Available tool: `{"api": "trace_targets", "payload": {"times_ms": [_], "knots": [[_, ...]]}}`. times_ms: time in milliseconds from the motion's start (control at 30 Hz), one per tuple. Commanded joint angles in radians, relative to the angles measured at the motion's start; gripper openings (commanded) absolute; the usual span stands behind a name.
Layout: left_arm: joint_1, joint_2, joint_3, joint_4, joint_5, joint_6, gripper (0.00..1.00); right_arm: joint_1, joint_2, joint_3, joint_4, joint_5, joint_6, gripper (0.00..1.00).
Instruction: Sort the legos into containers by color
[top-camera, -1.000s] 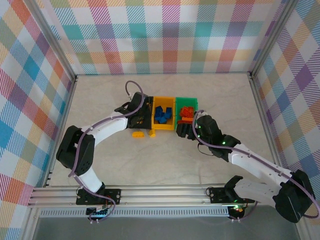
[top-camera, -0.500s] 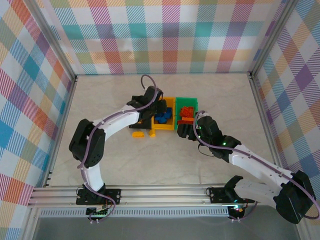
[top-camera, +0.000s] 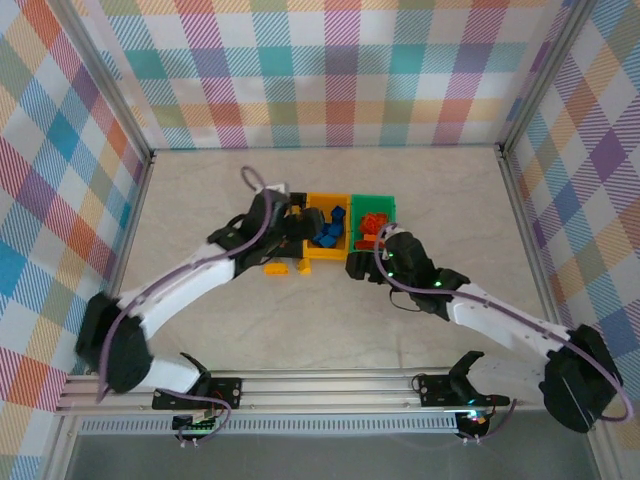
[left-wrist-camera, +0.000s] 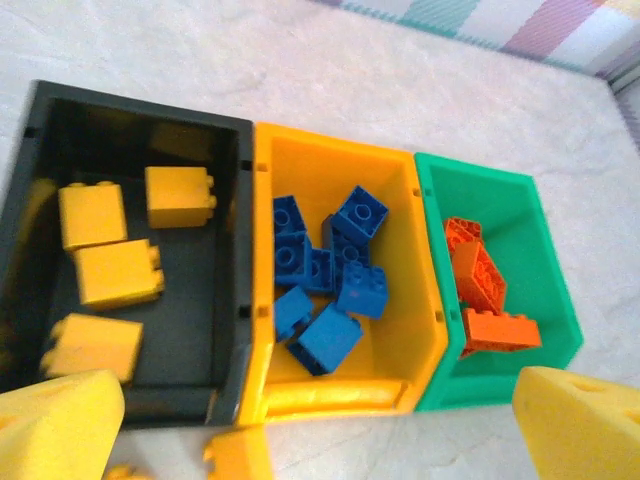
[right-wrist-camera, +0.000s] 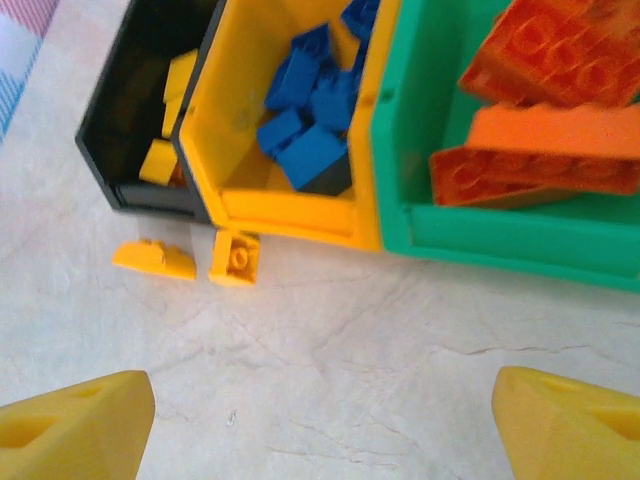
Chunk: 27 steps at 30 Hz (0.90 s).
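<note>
Three joined containers lie below my left wrist camera: a black bin (left-wrist-camera: 140, 102) with several yellow legos (left-wrist-camera: 115, 272), a yellow bin (left-wrist-camera: 330, 162) with several blue legos (left-wrist-camera: 325, 335), and a green bin (left-wrist-camera: 556, 300) with orange-red legos (left-wrist-camera: 478, 272). My left gripper (left-wrist-camera: 320, 430) hangs open above the bins' near edge with nothing between its fingers (left-wrist-camera: 55, 425). Two yellow legos (right-wrist-camera: 155, 258) (right-wrist-camera: 235, 257) lie on the table just in front of the black and yellow bins. My right gripper (right-wrist-camera: 320, 425) is open over bare table in front of the green bin, empty.
From above, both grippers, left (top-camera: 290, 226) and right (top-camera: 363, 262), crowd the row of bins (top-camera: 327, 250) at the table's middle. Checked walls (top-camera: 320, 70) and metal rails (top-camera: 300, 390) enclose the pale table (top-camera: 440, 190), with free room to the sides and back.
My left gripper has gone from shut to wide open. It swung right over the yellow bin and came back left, and its elbow dropped toward the near left. The right arm barely moved.
</note>
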Motion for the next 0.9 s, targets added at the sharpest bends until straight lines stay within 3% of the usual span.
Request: {"api": "trace_targets", "payload": {"times_ms": [0, 233, 400, 867], "knots": [[-0.006, -0.154, -0.159, 0.004, -0.043, -0.059, 1.0, 0.076, 0.103, 0.027, 0.083, -0.033, -0.026, 0.88], [-0.006, -0.456, -0.393, -0.123, -0.1, -0.148, 1.0, 0.2, 0.412, 0.176, 0.132, 0.027, -0.026, 0.88], [-0.005, -0.609, -0.468, -0.18, -0.12, -0.18, 1.0, 0.225, 0.561, 0.283, 0.133, 0.093, -0.012, 0.85], [-0.006, -0.687, -0.518, -0.25, -0.139, -0.225, 1.0, 0.21, 0.776, 0.474, 0.11, 0.189, 0.0, 0.67]]}}
